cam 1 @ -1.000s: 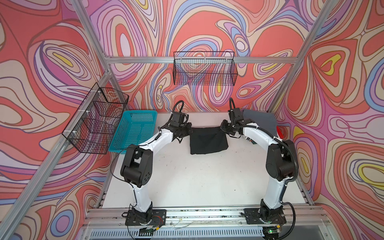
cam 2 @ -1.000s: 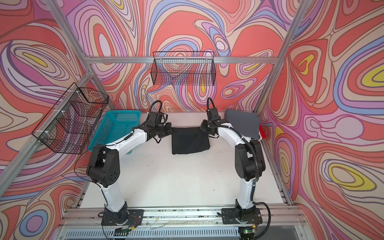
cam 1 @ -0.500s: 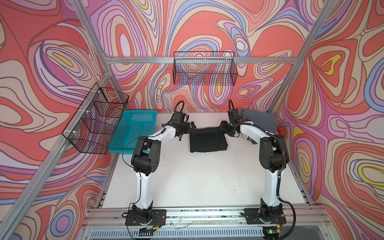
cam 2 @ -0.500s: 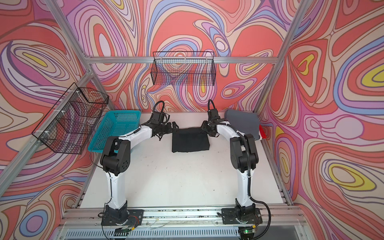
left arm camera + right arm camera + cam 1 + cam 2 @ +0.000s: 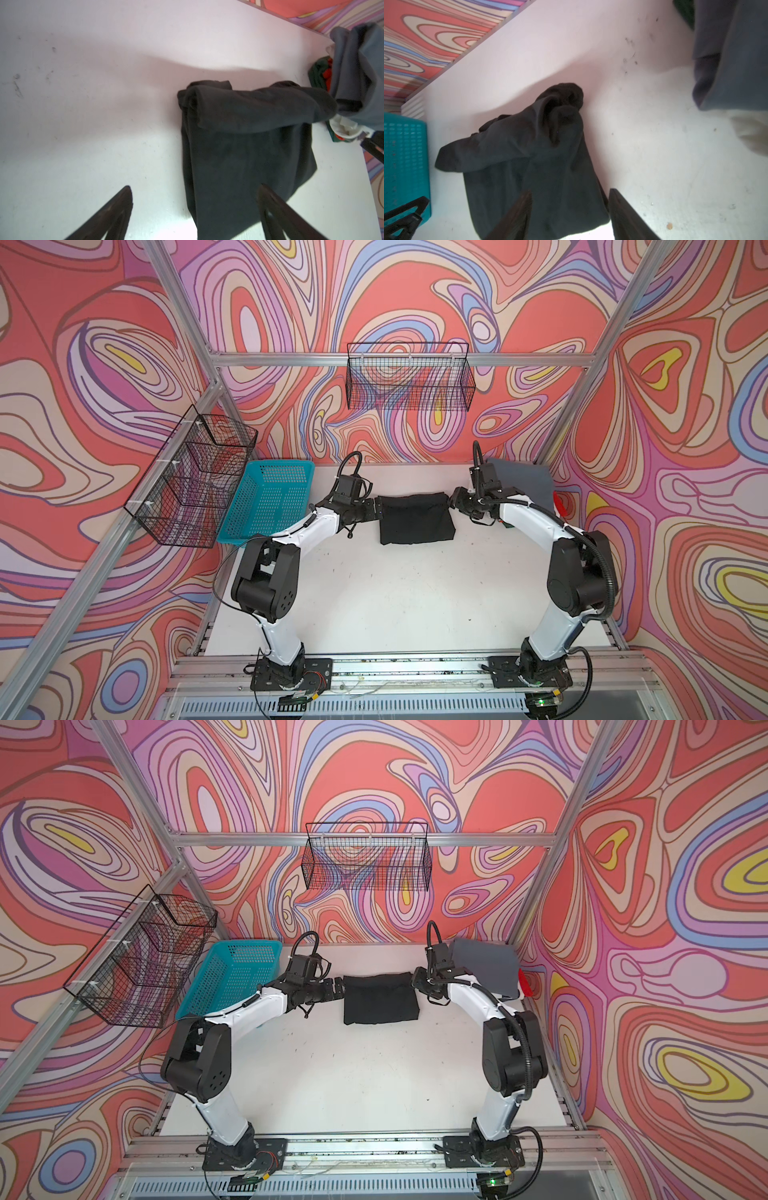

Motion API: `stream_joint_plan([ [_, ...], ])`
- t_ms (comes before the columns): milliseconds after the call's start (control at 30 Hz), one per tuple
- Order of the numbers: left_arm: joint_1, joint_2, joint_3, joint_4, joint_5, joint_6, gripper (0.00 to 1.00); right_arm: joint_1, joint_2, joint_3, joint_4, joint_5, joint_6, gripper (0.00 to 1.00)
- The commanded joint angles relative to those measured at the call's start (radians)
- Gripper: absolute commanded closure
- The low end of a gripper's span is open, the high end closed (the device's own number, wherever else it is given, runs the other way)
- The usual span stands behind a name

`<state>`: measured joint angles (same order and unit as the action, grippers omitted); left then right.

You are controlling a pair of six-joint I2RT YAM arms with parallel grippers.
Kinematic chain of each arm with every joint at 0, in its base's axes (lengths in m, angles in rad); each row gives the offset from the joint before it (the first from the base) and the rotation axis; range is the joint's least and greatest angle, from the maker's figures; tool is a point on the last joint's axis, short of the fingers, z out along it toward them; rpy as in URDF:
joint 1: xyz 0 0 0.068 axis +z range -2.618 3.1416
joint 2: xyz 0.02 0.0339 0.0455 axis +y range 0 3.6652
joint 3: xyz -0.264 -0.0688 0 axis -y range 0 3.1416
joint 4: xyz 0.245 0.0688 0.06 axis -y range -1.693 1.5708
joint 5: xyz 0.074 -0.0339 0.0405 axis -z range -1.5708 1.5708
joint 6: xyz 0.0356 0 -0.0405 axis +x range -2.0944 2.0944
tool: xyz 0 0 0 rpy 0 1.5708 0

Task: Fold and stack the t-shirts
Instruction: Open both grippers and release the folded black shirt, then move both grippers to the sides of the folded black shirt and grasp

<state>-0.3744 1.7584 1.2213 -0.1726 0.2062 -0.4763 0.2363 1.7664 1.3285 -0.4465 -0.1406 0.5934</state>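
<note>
The left gripper (image 5: 378, 508) and right gripper (image 5: 456, 499) let go of the black t-shirt (image 5: 415, 520), jaws now parted beside its far corners.

**Soft cloth on a scuffed matt worktop**

The black t-shirt (image 5: 415, 518) is matt, faintly fuzzy knit cloth, soft and creased along its far fold. The grey t-shirt (image 5: 521, 481), far right, is smoother matt cloth. The white worktop (image 5: 395, 597) looks hard and matt, flecked with dark scuffs. The turquoise basket (image 5: 270, 497), far left, is perforated plastic with a faint sheen. The wire basket (image 5: 409, 377) on the far wall is thin black metal mesh. The frame rail (image 5: 291, 359) is bare brushed metal. The right arm (image 5: 528, 518) has a glossy white shell.
</note>
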Motion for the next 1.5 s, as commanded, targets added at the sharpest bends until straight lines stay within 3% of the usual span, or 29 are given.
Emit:
stream_joint_plan([
  [0, -0.05, -0.036, -0.023, 0.06, 0.049, 0.045, 0.1, 0.003, -0.035, -0.066, 0.114, -0.144, 0.023, 0.39],
  [167, -0.063, 0.077, 0.064, 0.083, 0.168, 0.011, 0.13, 0.002, 0.078, -0.035, 0.198, -0.258, 0.028, 0.42],
  [367, -0.06, 0.217, 0.198, 0.054, 0.157, 0.079, 0.12, -0.002, 0.273, 0.176, 0.146, -0.261, -0.073, 0.46],
  [633, -0.055, 0.394, 0.425, -0.03, 0.023, 0.17, 0.05, -0.017, 0.41, 0.298, 0.166, -0.213, -0.054, 0.48],
  [767, -0.054, 0.484, 0.56, -0.11, -0.074, 0.246, 0.02, -0.037, 0.437, 0.346, 0.128, -0.14, -0.063, 0.4],
  [933, -0.043, 0.568, 0.682, -0.184, -0.153, 0.284, 0.0, -0.064, 0.448, 0.381, 0.113, -0.087, -0.093, 0.24],
  [1100, -0.041, 0.569, 0.723, -0.177, -0.306, 0.351, 0.0, -0.089, 0.461, 0.442, 0.004, -0.021, -0.132, 0.18],
  [1233, -0.038, 0.494, 0.716, -0.19, -0.371, 0.353, 0.0, -0.092, 0.37, 0.379, -0.015, 0.047, -0.162, 0.02],
  [1367, -0.038, 0.409, 0.665, -0.267, -0.345, 0.253, 0.0, -0.094, 0.259, 0.23, 0.045, -0.03, -0.118, 0.02],
  [1467, -0.036, 0.313, 0.528, -0.254, -0.286, 0.158, 0.0, -0.094, 0.186, 0.092, 0.13, -0.129, -0.063, 0.02],
])
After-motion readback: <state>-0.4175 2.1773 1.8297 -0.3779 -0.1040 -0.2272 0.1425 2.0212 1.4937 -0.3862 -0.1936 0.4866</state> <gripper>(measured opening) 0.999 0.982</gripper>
